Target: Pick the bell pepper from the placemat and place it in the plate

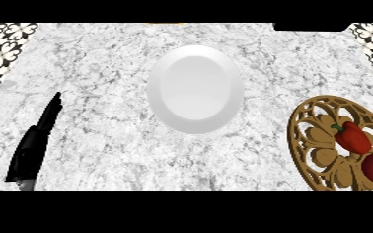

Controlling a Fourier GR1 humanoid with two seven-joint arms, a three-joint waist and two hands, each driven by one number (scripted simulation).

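A red bell pepper (354, 137) with a green stem lies on a round wooden openwork placemat (315, 143) at the counter's right edge. A white plate (194, 89) with nothing on it sits in the middle of the counter, well to the left of the pepper. My left hand (35, 140) rests at the lower left with its fingers straight and pointing away, far from both the plate and the pepper. My right hand does not show in the head view.
The marble counter (102, 79) spreads across the view. Patterned tiles (15, 39) show at the upper left and upper right corners. A second dark red object (366, 167) sits at the placemat's lower right, cut off by the picture's edge.
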